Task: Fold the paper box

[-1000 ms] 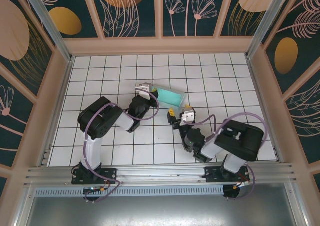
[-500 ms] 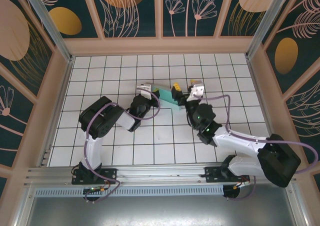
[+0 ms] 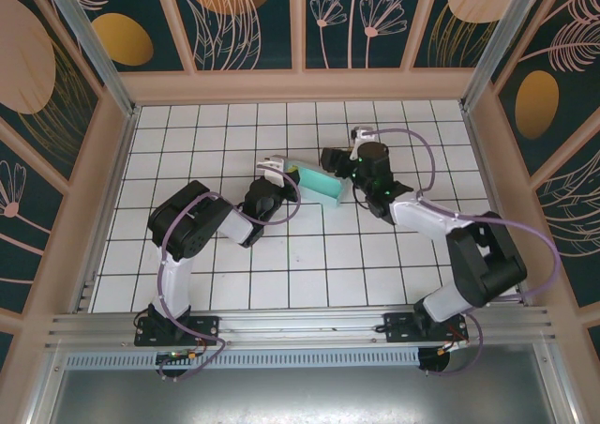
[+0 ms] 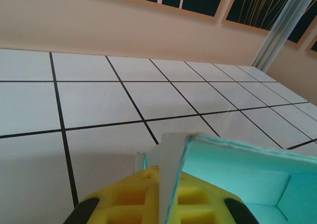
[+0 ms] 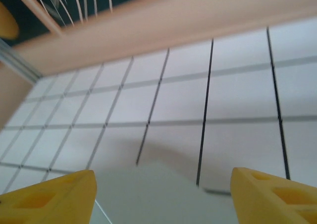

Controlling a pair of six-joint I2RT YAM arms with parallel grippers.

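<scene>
The paper box [image 3: 319, 186] is a pale mint card piece lying slanted on the white tiled floor, a little behind the middle. My left gripper [image 3: 278, 174] is at its left end, shut on it. The left wrist view shows a thin card edge [image 4: 171, 174] pinched between the yellow fingers [image 4: 124, 199], with the mint inside of the box [image 4: 237, 169] to the right. My right gripper [image 3: 336, 166] hangs over the box's right end, open. In the right wrist view its yellow fingertips [image 5: 49, 194] stand wide apart over a pale, blurred card surface [image 5: 158, 194].
The tiled floor [image 3: 309, 265] is ringed by pale wooden walls, the back one [image 3: 300, 86] about three tiles behind the box. An aluminium rail [image 3: 300, 325] with both arm bases runs along the front edge.
The right arm has moved a little farther back near the middle of the floor, ending over the box's right end. The left gripper has kept its hold and place.
</scene>
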